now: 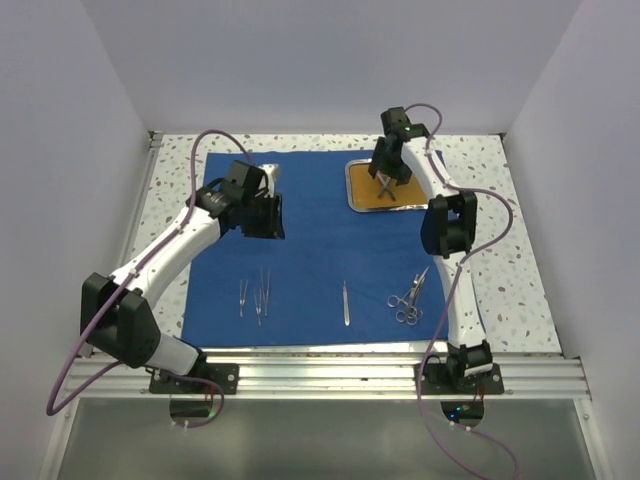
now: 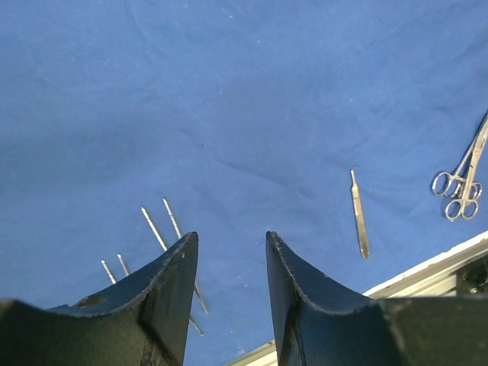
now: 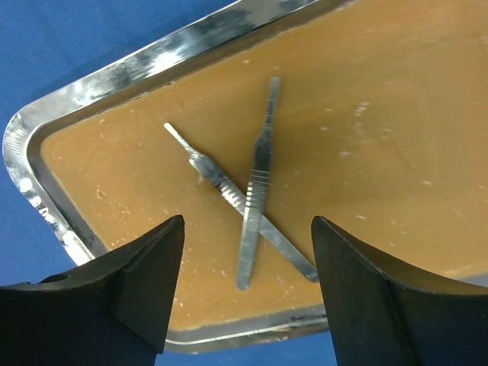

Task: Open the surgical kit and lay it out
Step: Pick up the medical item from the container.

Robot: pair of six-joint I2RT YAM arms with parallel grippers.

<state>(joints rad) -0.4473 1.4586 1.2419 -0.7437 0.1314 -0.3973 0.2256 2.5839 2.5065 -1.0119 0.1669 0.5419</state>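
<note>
1. The kit's blue cloth wrap [image 1: 320, 250] lies spread flat on the worktop [image 1: 520, 280]. The steel tray [image 1: 349, 188] sits on its far right part.
2. Tweezers [image 1: 255, 297], a single slim handle [image 1: 345, 302] and ring-handled scissors or forceps [image 1: 408, 298] lie in a row along the wrap's near edge, each apart from the next.
3. Two thin crossed handles [image 3: 255, 191] rest one on the other on the tray's orange-brown floor.
4. The right fingers [image 3: 145, 282] stand well apart and hold nothing. They hang over the tray, one to either side of the crossed pair.
5. The left fingers [image 2: 168, 305] are partly apart with nothing between them, above bare cloth and clear of every instrument.
6. Judged handling: the handles look light, stiff, smooth and very flat, so they are likely to slip or pivot under a pinch. The upper one should go first, taken across its ribbed middle (the ribbing shows in the right wrist view). The lower one may shift as it lifts.
7. The wrap is soft and would bunch if an instrument were dragged over it.
8. Not determinable:
   - how high the right fingers are above the tray floor
   - how many ring-handled pieces there are

9. The right wrist hides much of the tray from above, and the left fingers cover part of the tweezers
</note>
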